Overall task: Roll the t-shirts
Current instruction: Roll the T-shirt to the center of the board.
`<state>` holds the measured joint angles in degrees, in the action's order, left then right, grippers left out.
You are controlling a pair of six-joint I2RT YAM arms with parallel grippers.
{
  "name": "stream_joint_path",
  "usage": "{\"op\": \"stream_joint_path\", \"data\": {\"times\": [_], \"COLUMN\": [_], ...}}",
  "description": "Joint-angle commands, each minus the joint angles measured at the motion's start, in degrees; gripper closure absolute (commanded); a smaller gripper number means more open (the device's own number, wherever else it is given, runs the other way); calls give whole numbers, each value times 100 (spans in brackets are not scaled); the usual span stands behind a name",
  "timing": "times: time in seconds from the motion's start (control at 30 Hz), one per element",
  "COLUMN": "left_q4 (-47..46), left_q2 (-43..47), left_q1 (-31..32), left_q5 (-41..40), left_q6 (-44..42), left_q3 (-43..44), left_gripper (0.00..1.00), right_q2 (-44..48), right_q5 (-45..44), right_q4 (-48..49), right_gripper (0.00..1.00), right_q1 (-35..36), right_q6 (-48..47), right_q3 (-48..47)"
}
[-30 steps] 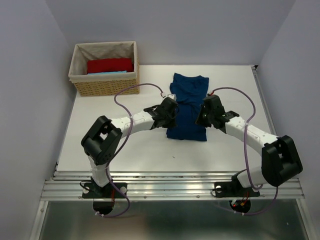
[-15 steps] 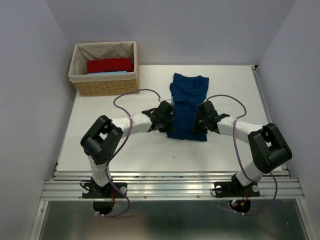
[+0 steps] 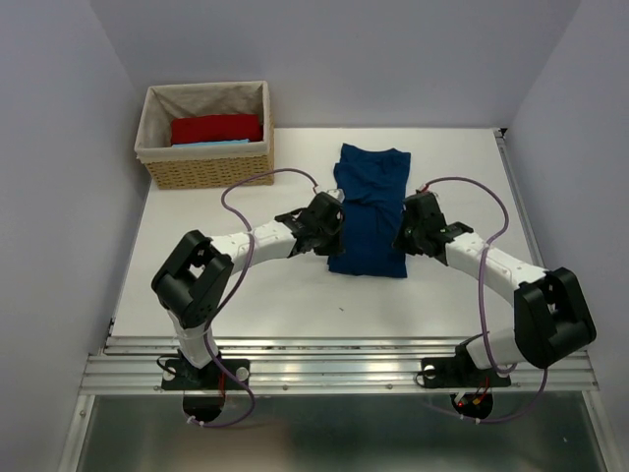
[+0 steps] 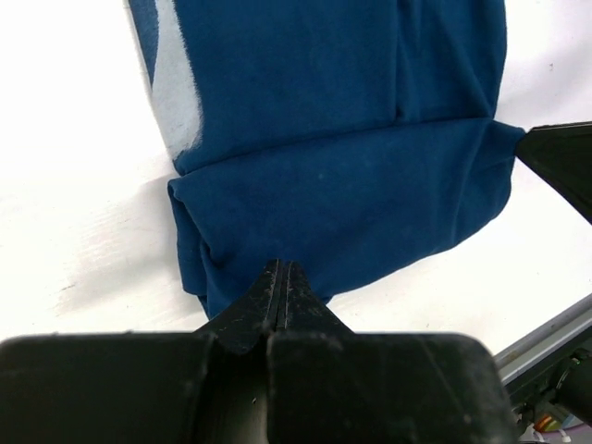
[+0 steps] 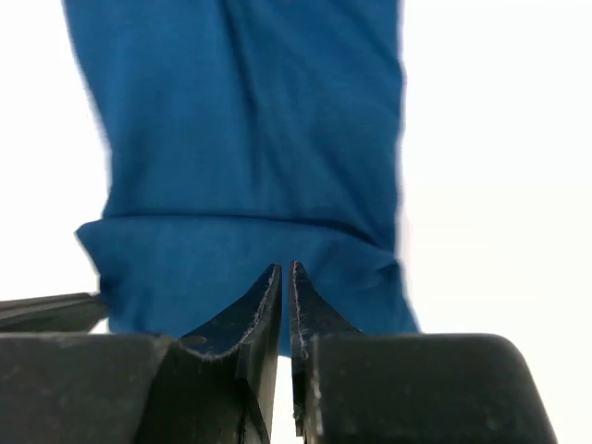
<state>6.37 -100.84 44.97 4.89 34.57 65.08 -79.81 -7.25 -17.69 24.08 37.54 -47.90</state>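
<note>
The navy t-shirt (image 3: 369, 211) lies folded into a long strip on the white table, collar end far. Its near end is turned over into one thick fold, seen in the left wrist view (image 4: 351, 194) and the right wrist view (image 5: 250, 250). My left gripper (image 3: 332, 224) is at the fold's left edge; its jaws (image 4: 280, 268) are shut with no cloth between them. My right gripper (image 3: 405, 234) is at the fold's right edge; its jaws (image 5: 285, 270) are all but shut, with a hairline gap and nothing in it.
A wicker basket (image 3: 206, 169) stands at the far left, holding a red folded t-shirt (image 3: 216, 128) over something light blue. The table's metal rail (image 3: 334, 354) runs along the near edge. The right gripper's finger (image 4: 564, 157) shows beside the fold in the left wrist view.
The right gripper came nearer half a second ago and has moved back away along the shirt's side. The right arm's elbow swung out right. The shirt has not visibly shifted.
</note>
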Motion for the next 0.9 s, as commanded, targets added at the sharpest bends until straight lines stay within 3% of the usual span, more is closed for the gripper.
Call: {"op": "stream_joint_path", "data": {"times": [0.0, 0.13, 0.27, 0.53, 0.63, 0.7, 0.83, 0.87], "left_q4": [-118, -189, -320, -31, 144, 163, 14, -22], "left_q2": [-58, -349, -43, 854, 1337, 1435, 1479, 1453], "left_q1": [-6, -6, -6, -6, -6, -32, -41, -41], "left_q5": [91, 74, -22, -427, -734, -770, -568, -515], "left_q6": [-143, -126, -47, 15, 67, 164, 357, 401], "left_q3": [181, 102, -188, -258, -276, -346, -662, -733], "left_gripper": [100, 100, 100, 100, 99, 91, 55, 52], "right_q2": [-218, -544, -650, 737, 1247, 1423, 1784, 1820], "right_q5": [-181, -190, -347, -532, -664, -577, 115, 257], "right_q4": [-85, 117, 117, -173, -365, -393, -261, -235], "right_gripper": [87, 88, 88, 89, 84, 82, 66, 63], "right_q1": [-96, -158, -158, -158, -158, -210, -586, -658], "right_q6": [-98, -115, -80, -98, -124, -63, 200, 262], "right_q3": [149, 281, 369, 272, 307, 482, 1071, 1333]}}
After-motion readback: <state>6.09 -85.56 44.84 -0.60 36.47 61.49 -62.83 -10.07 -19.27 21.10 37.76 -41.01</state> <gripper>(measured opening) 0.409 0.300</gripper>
